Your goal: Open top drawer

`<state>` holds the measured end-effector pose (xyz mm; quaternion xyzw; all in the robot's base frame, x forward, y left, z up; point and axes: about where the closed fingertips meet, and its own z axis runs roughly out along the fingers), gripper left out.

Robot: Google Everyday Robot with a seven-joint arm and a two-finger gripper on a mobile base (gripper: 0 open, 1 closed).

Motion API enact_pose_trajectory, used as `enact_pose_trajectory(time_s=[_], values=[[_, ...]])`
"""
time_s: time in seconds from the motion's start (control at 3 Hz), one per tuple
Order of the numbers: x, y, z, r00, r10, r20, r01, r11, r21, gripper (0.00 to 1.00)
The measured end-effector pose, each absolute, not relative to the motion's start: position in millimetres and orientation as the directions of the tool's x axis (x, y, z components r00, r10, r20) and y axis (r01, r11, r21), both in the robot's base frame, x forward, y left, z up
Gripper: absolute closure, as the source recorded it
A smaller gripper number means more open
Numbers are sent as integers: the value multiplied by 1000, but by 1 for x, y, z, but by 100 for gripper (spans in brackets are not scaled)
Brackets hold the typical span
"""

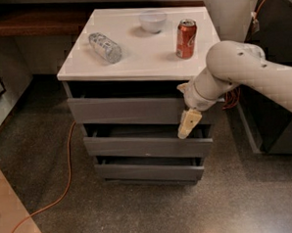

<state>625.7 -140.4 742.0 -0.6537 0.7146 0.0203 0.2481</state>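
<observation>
Camera view: we see cream claw (187, 126) hanging at right end of wide gray flat-fronted top drawer (126, 110), under white desk (143, 57) top; claw's spread we cannot tell.

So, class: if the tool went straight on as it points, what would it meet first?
The tool, by the top drawer, points down: probably the middle drawer, its front edge; depth unclear.
</observation>
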Motion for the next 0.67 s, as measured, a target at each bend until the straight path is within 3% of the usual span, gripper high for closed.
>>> enact_pose_trajectory(time_s=[0.67], values=[[679, -127, 714, -26, -930, -367, -943, 144, -298, 0]])
